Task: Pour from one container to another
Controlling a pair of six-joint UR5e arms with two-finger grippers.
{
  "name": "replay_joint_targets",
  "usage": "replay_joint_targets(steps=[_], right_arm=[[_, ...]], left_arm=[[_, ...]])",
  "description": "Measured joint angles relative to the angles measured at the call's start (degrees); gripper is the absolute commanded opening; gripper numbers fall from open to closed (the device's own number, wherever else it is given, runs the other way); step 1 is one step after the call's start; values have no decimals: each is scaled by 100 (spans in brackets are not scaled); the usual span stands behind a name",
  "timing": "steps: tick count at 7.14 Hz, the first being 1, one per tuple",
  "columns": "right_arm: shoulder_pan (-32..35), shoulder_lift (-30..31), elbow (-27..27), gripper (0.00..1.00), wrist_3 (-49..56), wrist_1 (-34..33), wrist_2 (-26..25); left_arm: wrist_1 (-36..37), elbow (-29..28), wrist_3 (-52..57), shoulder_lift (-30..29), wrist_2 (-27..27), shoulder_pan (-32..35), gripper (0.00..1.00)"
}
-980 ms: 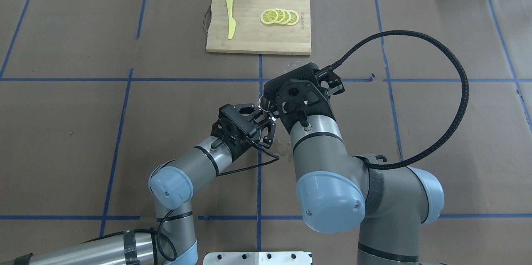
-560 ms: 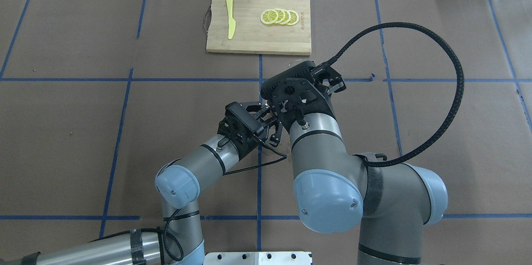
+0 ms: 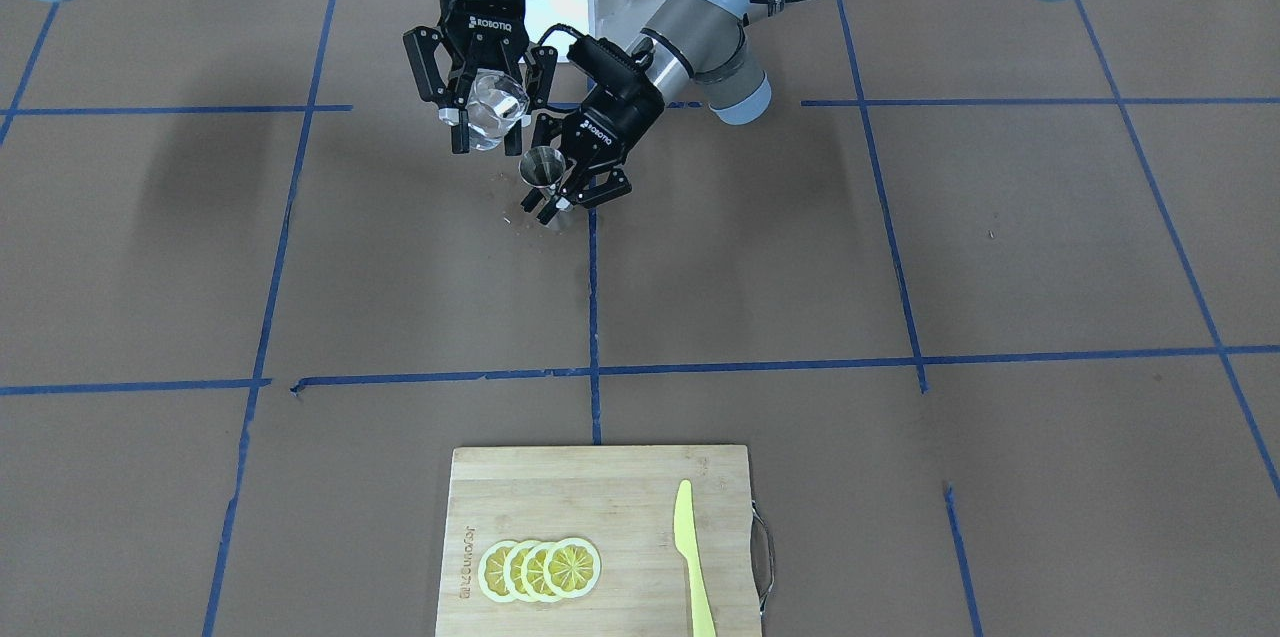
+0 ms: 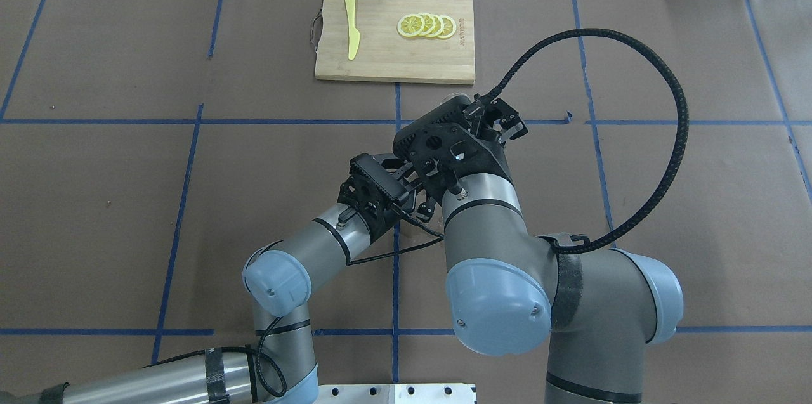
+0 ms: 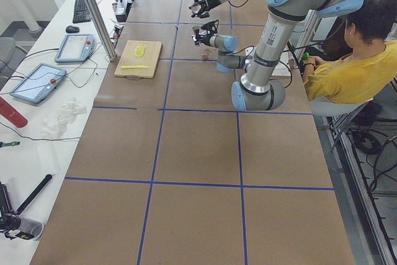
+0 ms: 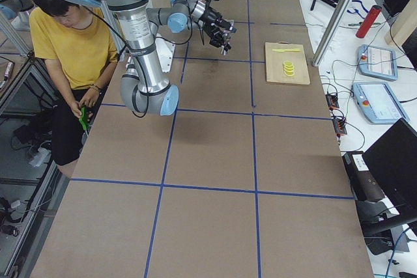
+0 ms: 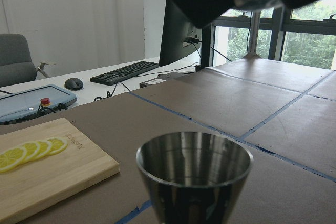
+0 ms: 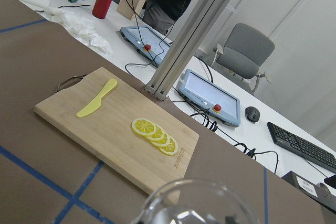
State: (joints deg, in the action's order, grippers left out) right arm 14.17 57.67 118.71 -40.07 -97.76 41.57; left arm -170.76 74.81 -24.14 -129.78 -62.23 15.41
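In the front-facing view my right gripper (image 3: 488, 117) is shut on the clear glass cup (image 3: 496, 105), holding it tilted above the table. Just below it and to its right, my left gripper (image 3: 565, 195) is shut on the steel jigger (image 3: 543, 167), which stands upright with its mouth open upward. The left wrist view shows the jigger (image 7: 193, 174) close up, with the right gripper's dark body above it. The cup's rim (image 8: 195, 202) fills the bottom of the right wrist view. From overhead the right wrist hides most of both; only a bit of the cup (image 4: 451, 98) shows.
A wooden cutting board (image 3: 610, 497) lies at the table's far side, with lemon slices (image 3: 540, 569) and a yellow knife (image 3: 690, 557) on it. Wet spots (image 3: 522, 214) mark the paper under the jigger. A seated person (image 5: 347, 60) is beside the robot's base.
The left arm has pushed forward and right, bringing the jigger closer under the right gripper. The right wrist has shifted slightly left and turned, and its cable loop has swung.
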Motion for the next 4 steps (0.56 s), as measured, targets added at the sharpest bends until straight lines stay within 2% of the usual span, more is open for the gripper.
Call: replay_joint_targets(steps=[4], right_arm=[[-9,-73,-4,0,655,-297,0]], left_arm=[[-9,-16,-2,-36,0,20,0]])
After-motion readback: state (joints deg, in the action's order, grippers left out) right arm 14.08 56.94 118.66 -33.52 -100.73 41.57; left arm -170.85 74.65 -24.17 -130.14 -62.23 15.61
